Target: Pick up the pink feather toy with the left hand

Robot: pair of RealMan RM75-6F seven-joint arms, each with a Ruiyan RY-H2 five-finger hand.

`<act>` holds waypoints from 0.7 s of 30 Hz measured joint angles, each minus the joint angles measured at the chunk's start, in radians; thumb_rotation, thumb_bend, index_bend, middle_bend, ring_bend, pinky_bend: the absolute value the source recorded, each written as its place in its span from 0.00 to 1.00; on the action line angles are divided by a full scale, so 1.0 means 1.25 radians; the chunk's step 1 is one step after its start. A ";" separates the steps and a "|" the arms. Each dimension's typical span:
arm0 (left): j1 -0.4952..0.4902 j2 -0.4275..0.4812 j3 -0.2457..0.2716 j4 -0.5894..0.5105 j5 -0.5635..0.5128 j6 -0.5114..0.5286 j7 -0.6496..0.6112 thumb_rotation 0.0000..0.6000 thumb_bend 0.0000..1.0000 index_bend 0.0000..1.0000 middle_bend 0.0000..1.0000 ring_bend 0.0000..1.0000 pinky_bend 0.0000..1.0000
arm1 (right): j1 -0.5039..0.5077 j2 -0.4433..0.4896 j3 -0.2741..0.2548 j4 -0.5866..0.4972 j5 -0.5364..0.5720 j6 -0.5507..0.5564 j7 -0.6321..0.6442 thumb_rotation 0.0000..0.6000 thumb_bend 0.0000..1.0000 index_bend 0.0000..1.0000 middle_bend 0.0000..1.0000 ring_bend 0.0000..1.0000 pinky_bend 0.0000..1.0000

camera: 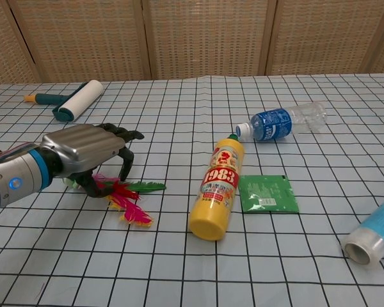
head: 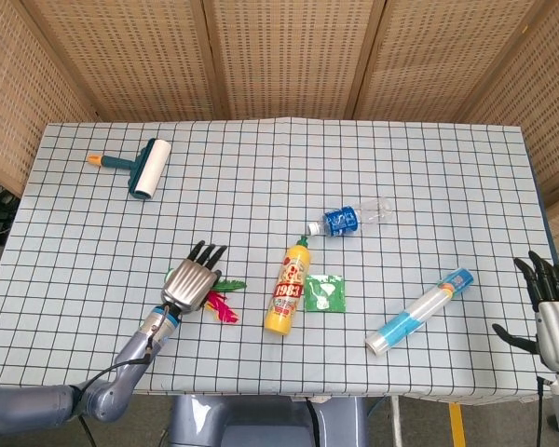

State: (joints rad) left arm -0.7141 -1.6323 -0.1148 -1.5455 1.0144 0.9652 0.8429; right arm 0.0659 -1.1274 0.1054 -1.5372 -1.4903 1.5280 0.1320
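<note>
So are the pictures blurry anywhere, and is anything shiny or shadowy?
Head view: sharp all over, light soft and even, hardly any shadows. Chest view: also sharp; the left hand has bright shine on its metal back and a faint shadow under it by the feather toy; the clear bottle glints a little.

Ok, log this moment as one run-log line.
stage: closing in | left hand: over pink feather toy, fingers curled around it, toy on table | right hand: idle, holding nothing, off table edge
</note>
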 measured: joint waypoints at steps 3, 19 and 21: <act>-0.006 -0.010 0.005 0.005 -0.010 0.006 0.002 1.00 0.36 0.52 0.00 0.00 0.00 | -0.002 0.002 0.001 -0.001 0.000 0.004 0.005 1.00 0.12 0.12 0.00 0.00 0.06; -0.013 -0.002 0.031 0.005 -0.002 0.038 -0.008 1.00 0.54 0.73 0.00 0.00 0.00 | -0.005 0.002 0.006 -0.001 0.005 0.010 0.016 1.00 0.12 0.12 0.00 0.00 0.06; -0.013 0.006 0.032 -0.003 0.002 0.042 -0.012 1.00 0.56 0.73 0.00 0.00 0.00 | -0.005 0.002 0.006 -0.001 0.005 0.009 0.016 1.00 0.12 0.12 0.00 0.00 0.06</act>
State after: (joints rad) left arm -0.7299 -1.6243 -0.0750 -1.5488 1.0169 1.0178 0.8276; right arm 0.0599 -1.1245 0.1133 -1.5385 -1.4839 1.5396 0.1518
